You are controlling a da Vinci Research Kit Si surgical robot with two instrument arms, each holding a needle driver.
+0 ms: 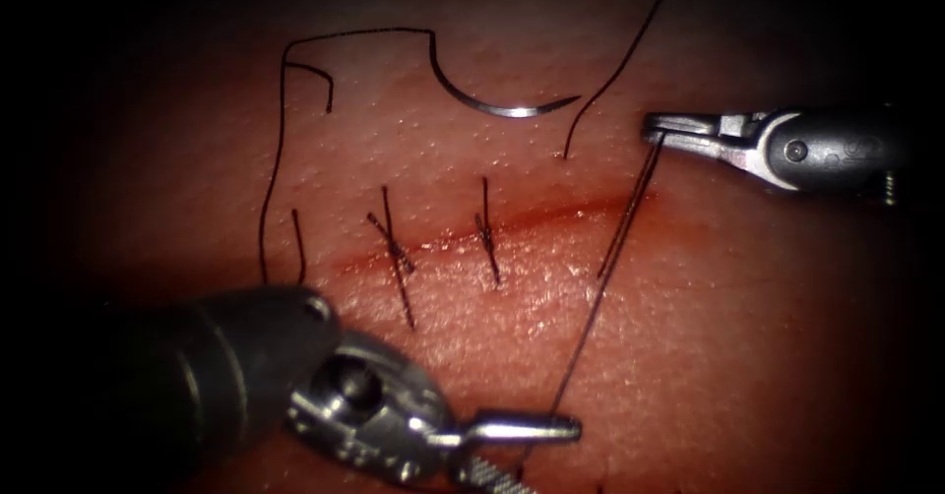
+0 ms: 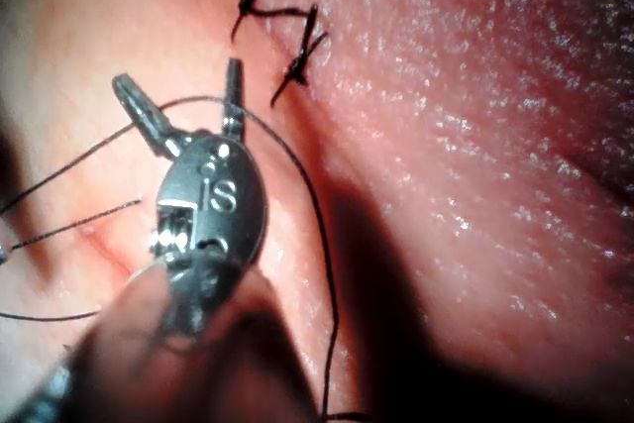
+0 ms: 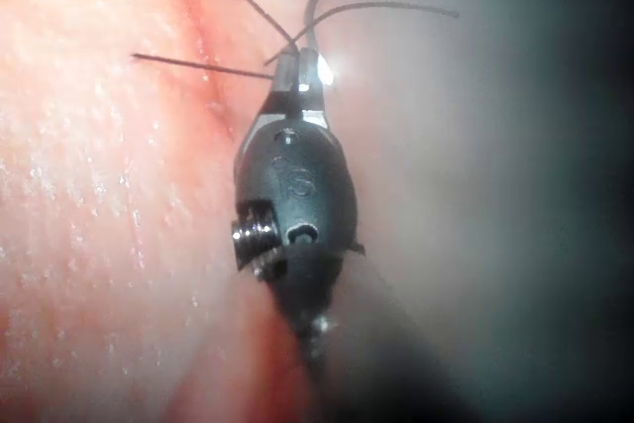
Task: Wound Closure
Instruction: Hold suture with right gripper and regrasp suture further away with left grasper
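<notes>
1. Endoscope view: the tissue [image 1: 689,356] carried a cut [image 1: 512,228] running from about 8 o'clock to 2 o'clock across the centre, with red fluid [image 1: 581,211] along its line.
2. Two finished stitches [image 1: 394,253] crossed the cut left of centre, their cut ends standing clear of the surface.
3. The needle [image 1: 502,108] lay free on the tissue at roughly 12 o'clock, above the cut, curve bellied downward, point toward 3 o'clock. It was not in the tissue and neither tool held it.
4. The thread [image 1: 285,140] ran from the needle's blunt end toward 10 o'clock, then down the left side toward 8 o'clock.
5. The right tool [image 1: 658,130] sat at 3 o'clock, jaws closed on the thread, which ran taut from it down across the cut toward 6 o'clock.
6. The left tool [image 1: 532,450] sat at 6 o'clock. In the left wrist view its jaws were spread apart in a V, with the thread passing between them; they clamped nothing.
7. Right wrist view: the right tool's tips were pinched together on the thread, strands fanning out from them.
</notes>
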